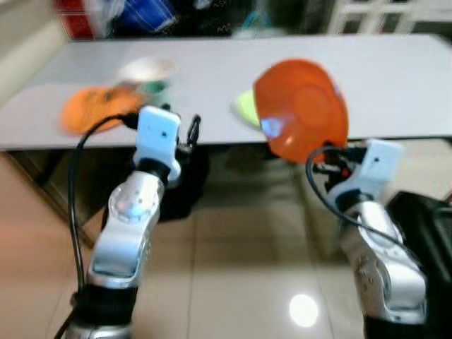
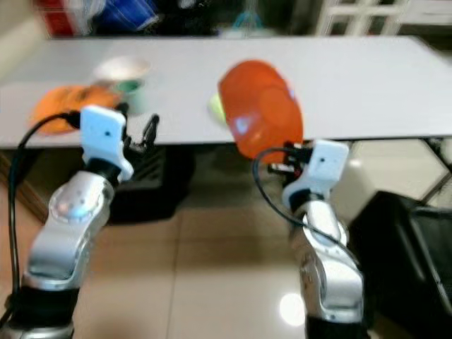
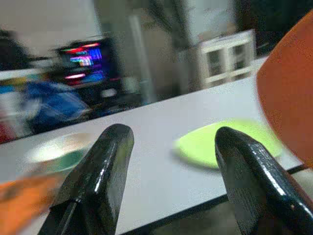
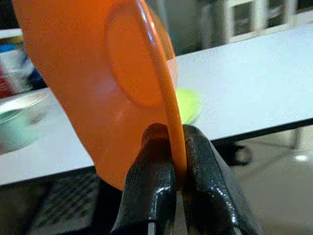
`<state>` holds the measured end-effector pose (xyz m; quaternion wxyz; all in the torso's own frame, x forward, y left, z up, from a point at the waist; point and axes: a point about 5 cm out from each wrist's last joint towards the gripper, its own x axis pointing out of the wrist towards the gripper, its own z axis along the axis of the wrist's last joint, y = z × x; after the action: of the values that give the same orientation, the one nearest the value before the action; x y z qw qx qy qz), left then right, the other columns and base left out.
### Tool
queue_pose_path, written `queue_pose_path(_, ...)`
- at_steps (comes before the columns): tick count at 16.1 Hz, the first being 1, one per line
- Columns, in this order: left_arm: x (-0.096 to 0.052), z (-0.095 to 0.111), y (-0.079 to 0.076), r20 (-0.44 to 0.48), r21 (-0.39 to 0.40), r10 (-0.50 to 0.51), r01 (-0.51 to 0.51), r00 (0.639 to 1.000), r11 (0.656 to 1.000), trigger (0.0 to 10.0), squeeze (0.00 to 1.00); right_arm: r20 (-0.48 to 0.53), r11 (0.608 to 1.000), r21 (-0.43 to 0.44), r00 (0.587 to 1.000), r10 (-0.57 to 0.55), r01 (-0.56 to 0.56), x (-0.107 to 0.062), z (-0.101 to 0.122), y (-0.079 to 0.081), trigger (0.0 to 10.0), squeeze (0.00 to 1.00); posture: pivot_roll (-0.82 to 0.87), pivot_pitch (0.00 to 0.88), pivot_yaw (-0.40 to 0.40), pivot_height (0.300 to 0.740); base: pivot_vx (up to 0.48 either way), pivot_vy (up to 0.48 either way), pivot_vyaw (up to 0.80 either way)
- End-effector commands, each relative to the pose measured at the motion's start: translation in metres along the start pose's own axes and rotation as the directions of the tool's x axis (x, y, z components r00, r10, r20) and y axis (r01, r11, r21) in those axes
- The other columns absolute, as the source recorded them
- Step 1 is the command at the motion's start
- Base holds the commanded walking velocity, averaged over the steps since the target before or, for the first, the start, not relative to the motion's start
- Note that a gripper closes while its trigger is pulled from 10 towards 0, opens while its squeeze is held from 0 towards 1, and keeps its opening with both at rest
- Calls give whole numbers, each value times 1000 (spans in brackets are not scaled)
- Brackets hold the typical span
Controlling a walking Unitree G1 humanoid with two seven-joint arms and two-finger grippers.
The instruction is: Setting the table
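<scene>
My right gripper [image 4: 177,147] is shut on the rim of an orange plate [image 1: 300,107], held upright and tilted just before the front edge of the white table [image 1: 395,78]. A light green plate [image 1: 246,107] lies flat on the table right behind it. My left gripper [image 3: 168,156] is open with nothing between its fingers, raised in front of the table's near edge. Further left on the table lie another orange plate [image 1: 95,107], a teal cup [image 1: 154,87] and a white plate [image 1: 146,69].
A black crate [image 2: 152,180] stands on the tiled floor under the table. A dark object [image 2: 417,240] sits on the floor at my right. Blue and red clutter [image 1: 120,15] and white cabinets [image 1: 381,15] are behind the table.
</scene>
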<state>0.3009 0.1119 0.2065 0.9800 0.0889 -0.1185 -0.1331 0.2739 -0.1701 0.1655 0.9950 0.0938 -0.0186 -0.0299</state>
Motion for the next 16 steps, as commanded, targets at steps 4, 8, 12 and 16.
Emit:
queue_pose_path(4,-1,3,2,11,23,-7,7,1000,1000,10000,0,41,1000,29,999,-2,1,3,11,2,10000,0,-28,0,17,740,442,0,-442)
queue_pose_path(8,0,3,2,13,25,-10,10,1000,1000,10000,0,48,999,35,999,8,-10,4,12,3,10000,0,-27,0,18,740,441,0,-200)
queue_pose_path(12,0,4,2,13,25,-12,12,1000,1000,10000,0,50,999,39,999,15,-17,3,12,4,10000,0,-28,0,20,740,437,0,0)
queue_pose_path(16,0,3,1,11,27,-12,12,1000,1000,10000,0,46,999,47,999,19,-21,3,13,3,10000,0,-28,0,17,740,428,0,0)
